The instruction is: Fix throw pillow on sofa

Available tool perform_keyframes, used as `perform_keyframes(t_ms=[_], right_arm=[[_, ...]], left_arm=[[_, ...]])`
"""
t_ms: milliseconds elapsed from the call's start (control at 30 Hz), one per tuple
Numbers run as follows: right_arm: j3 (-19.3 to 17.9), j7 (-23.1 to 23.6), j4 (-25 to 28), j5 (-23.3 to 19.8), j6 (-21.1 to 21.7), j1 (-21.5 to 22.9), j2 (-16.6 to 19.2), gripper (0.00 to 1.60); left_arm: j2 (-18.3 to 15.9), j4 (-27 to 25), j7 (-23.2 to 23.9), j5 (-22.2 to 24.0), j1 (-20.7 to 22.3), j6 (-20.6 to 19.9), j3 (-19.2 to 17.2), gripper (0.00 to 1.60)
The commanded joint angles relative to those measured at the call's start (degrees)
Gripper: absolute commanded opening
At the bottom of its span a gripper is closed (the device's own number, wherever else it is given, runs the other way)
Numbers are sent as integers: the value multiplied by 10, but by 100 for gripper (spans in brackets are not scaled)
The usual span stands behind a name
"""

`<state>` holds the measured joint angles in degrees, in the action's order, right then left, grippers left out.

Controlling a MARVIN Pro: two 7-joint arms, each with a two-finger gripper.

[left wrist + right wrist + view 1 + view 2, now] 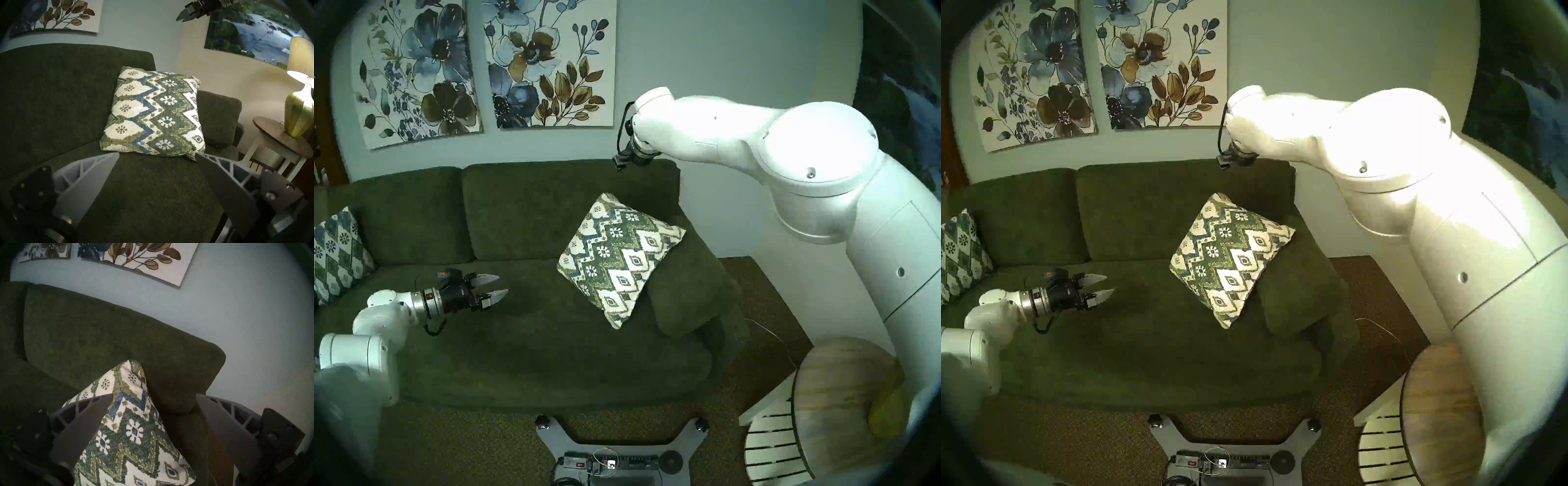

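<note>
The throw pillow (619, 258) (1229, 258), cream with green and blue zigzags, stands on the right end of the dark green sofa (524, 210) (1137, 210). It leans on the armrest with one corner against the back cushion. My left gripper (502, 284) (1110, 284) (157, 153) hovers open over the seat, well left of the throw pillow (153, 112) and pointing at it. My right gripper (154, 394) (182, 17) hangs open and empty above the top corner of the throw pillow (132, 438). In the head views its fingers are hidden behind the arm.
A bluer patterned pillow (334, 254) rests at the sofa's left end. The plump green armrest (687, 292) sits behind the throw pillow. A round wooden side table (843, 390) (280, 135) with a lit lamp (299, 110) stands to the right. My base (612, 451) is on the carpet in front.
</note>
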<state>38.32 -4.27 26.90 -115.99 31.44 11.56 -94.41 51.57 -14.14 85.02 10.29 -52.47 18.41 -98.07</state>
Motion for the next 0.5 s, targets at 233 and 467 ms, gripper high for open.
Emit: perform_keyframes(t_ms=[233,467], right_arm=[[-2,35,143,5,6,51,20,160],[1,33,197,3,9,49,34,160]], left_arm=[[-1,-3,0,3,14,6,4,160],[-1,-4,0,3,13,10,5,160]])
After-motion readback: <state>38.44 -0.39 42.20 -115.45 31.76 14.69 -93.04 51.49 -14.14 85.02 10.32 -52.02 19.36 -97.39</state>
